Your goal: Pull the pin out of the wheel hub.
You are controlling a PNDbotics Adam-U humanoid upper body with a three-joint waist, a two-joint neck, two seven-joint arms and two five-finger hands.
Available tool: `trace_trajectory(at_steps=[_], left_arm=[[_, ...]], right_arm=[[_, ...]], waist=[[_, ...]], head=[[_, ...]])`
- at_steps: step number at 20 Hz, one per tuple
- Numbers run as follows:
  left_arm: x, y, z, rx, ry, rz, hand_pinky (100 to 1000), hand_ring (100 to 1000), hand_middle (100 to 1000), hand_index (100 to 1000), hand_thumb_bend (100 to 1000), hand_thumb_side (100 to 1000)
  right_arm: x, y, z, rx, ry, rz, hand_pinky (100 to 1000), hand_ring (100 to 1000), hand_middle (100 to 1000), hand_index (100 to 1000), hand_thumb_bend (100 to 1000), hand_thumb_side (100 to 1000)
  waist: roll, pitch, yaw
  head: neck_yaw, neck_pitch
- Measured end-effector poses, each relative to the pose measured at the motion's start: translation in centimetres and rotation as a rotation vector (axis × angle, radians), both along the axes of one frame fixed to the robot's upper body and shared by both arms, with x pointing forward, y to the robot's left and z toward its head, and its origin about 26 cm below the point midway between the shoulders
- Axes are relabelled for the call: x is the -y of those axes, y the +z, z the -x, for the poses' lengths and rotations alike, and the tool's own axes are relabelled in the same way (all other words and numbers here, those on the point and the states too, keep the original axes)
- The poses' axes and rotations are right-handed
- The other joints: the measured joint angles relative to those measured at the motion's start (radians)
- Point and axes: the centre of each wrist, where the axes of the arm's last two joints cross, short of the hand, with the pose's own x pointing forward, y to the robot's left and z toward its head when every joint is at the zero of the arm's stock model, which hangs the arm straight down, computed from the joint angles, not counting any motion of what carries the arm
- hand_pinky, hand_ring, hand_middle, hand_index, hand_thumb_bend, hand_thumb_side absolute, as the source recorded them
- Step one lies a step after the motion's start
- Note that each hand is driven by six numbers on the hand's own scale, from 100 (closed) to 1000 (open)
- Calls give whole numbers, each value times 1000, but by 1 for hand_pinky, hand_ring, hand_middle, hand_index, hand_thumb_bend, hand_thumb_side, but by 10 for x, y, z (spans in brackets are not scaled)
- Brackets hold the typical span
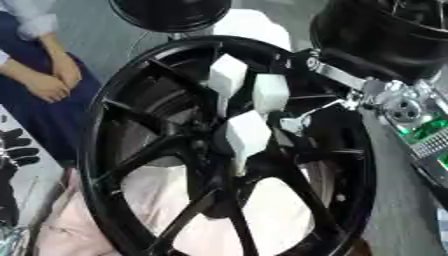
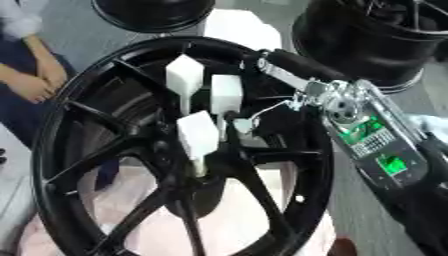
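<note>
Two hands are seen: the left hand [image 1: 16, 147] is rested at the left edge, fingers relaxed. Three white pins [image 2: 199, 131] are set at the centre of the black wheel [image 2: 96, 90]. The right hand [image 2: 293, 67] is reached over the rim beside them; its fingers cannot be told
</note>
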Motion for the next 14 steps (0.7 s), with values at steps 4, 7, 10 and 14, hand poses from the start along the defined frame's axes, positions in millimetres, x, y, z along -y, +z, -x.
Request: trace_trajectory(at_steps=[4,7,10,14], left_arm=[[0,0,0,-1,0,-2,584,563,555,709,100,888],[0,0,0,-2,-1,-2,584,563,555,709,100,888],[0,0,0,-2,-1,-3,584,563,555,709,100,887],[0,0,0,-4,2,-2,585,563,553,708,100,886]], right_arm=[[0,0,0,-4,2,-21,769,838,620,725,246,185],[0,-1,-1,-6,-2,-27,769,838,620,725,246,185],[1,-1,-2,-6,-7,-32,763,825,559,678,219,152],[0,-1,-3,-16,-11,-65,709,734,264,384,100,109]], waist=[[0,0,0],[0,0,0],[0,0,2],[0,0,3]], head=[[0,-4],[0,-6],[-1,-7],[-5,-7]])
